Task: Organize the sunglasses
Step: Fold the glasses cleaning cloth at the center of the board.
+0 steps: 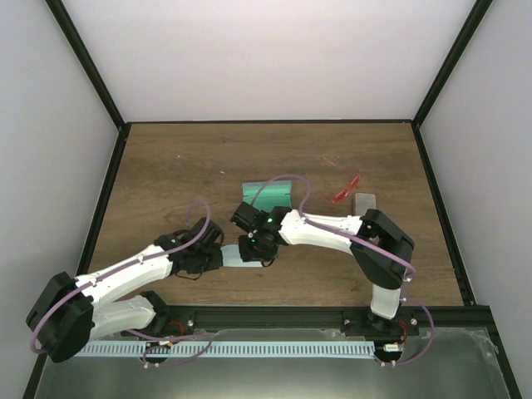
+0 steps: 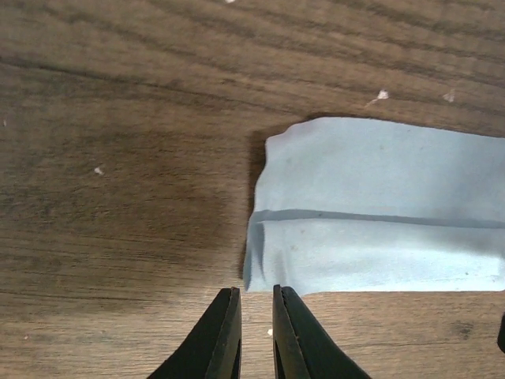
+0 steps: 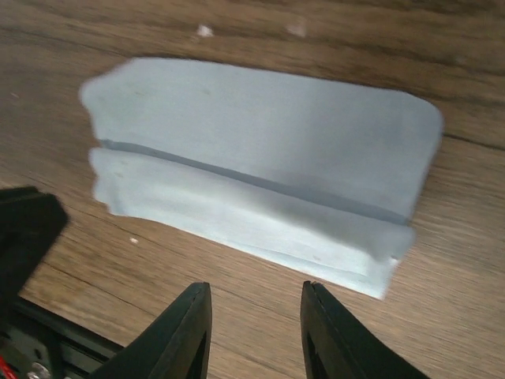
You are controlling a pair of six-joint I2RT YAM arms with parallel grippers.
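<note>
Sunglasses sit well off to the right of where both pincers are now: red pair (image 1: pixel 346 193) on the tabletop (image 1: pixel 183 166), right-centre, just beside a small grey block (image 1: pixel 363 200). Its long axis runs diagonally, near-left to far-right in the top view. A faint pink pair (image 1: pixel 334 164) looks to lie just beyond it, too thin for me to read its axis. Neither pair shows in the wrist views. Both pincers are crowded at the partly folded blue cloth (image 3: pixel 260 174) near the front centre, one at each end of it. Left pincer (image 2: pixel 256 294) is nearly closed, just a slit between the tips, holding nothing, with the cloth end just ahead and slightly right. Right pincer (image 3: pixel 256 288) is part open and empty, with the cloth's long side square across in front of it. The open green case (image 1: pixel 268 195) sits just beyond the right wrist. My read: the right arm is clearly nearer the red pair, which lies out to its right and further back. I'd swing right and turn the wrist so the jaws close across that diagonal frame. The left arm would have to cross over, so I'd leave it.
</note>
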